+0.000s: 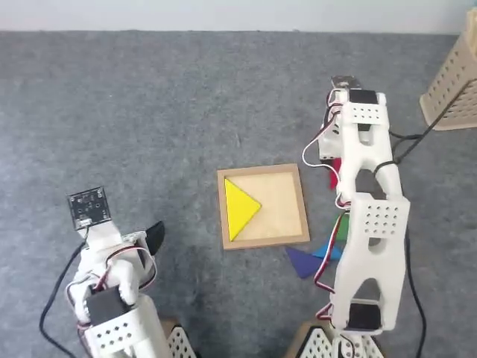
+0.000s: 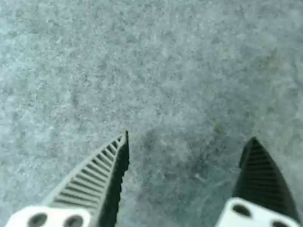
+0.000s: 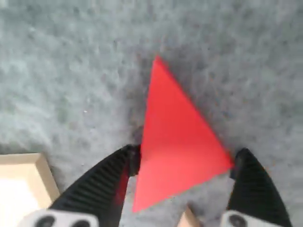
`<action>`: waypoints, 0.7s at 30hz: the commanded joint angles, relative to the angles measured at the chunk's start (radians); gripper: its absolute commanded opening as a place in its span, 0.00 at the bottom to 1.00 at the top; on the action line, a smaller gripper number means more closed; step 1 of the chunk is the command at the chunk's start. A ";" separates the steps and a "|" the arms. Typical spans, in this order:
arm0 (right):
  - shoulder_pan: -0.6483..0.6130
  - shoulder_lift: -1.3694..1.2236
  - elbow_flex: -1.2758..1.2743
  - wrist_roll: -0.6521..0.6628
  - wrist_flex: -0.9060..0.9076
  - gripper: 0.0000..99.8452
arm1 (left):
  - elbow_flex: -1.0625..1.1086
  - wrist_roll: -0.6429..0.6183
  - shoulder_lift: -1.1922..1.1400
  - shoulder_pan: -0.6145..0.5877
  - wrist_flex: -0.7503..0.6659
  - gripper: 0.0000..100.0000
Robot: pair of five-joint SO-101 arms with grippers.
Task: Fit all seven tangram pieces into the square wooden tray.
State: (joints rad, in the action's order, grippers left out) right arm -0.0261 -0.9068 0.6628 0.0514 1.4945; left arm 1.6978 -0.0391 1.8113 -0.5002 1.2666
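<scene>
The square wooden tray (image 1: 261,170) lies mid-table with a yellow triangle (image 1: 238,209) in its left half. My right gripper (image 3: 184,158) is just right of the tray's far corner, and its fingers touch both sides of a red triangle (image 3: 175,142), so it is shut on it. A bit of that red triangle (image 1: 334,165) shows beside the right arm in the high view. A corner of the tray (image 3: 28,161) appears in the right wrist view. My left gripper (image 2: 187,142) stands open over bare carpet, left of the tray near the front.
A purple piece (image 1: 302,261), a blue piece (image 1: 326,251) and a green piece (image 1: 343,227) lie right of the tray, partly under the right arm. A perforated beige tower (image 1: 455,82) stands at the far right. Grey carpet covers the table.
</scene>
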 commanded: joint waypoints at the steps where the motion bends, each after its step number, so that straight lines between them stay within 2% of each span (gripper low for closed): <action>1: -0.004 0.001 0.018 0.020 -0.039 0.23 | -0.013 0.002 0.012 0.002 -0.002 0.35; 9: -0.002 0.001 0.018 0.029 -0.030 0.23 | -0.013 0.002 0.012 0.002 -0.002 0.35; 21: 0.010 0.053 0.011 0.239 0.042 0.23 | -0.013 0.002 0.012 0.002 -0.002 0.35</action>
State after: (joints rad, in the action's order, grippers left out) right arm -0.0184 -0.8976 0.6628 0.2018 1.4975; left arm 1.6978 -0.0391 1.8113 -0.5002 1.2666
